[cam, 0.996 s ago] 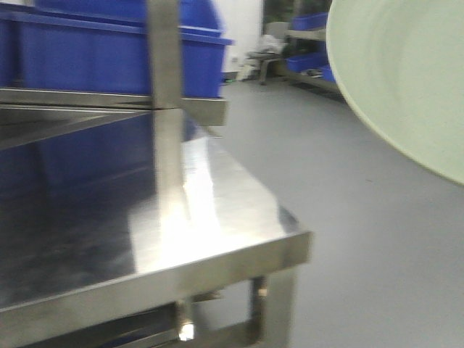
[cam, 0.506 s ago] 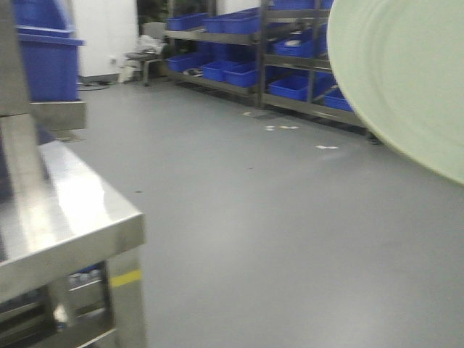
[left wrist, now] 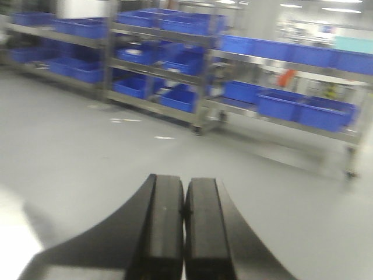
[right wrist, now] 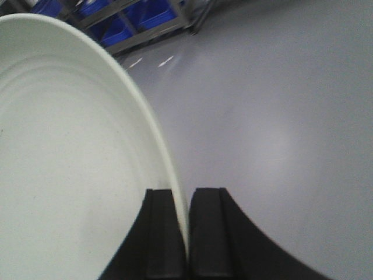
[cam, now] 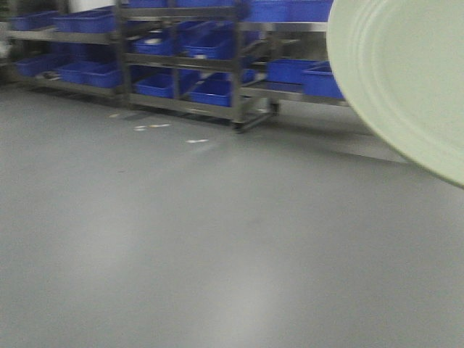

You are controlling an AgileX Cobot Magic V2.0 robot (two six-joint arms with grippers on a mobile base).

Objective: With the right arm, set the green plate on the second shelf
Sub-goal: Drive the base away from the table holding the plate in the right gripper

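The round, shallow, pale mint-green matte plate is shown only in part. In the right wrist view it is cut off by the left and bottom edges. In the front-facing view only a curved section is seen, cut off at the top and right. Neither arm is shown in that view. All three views are blurred, so fine detail on the plate's surface cannot be made out beyond faint concentric rings.

The right end effector is clamped on the plate's raised rim. One black finger lies against the inner face and the other against the outer face, with only the thin rim between them. The plate extends up and to the left from the fingers and is held clear of the smooth grey floor, which lies below and ahead of the end effector.

The left end effector is seen with its two black fingers pressed together and nothing held between them. Well ahead of it, across the floor, stand steel shelving racks loaded with blue plastic bins. The contents of the bins are too blurred to tell.
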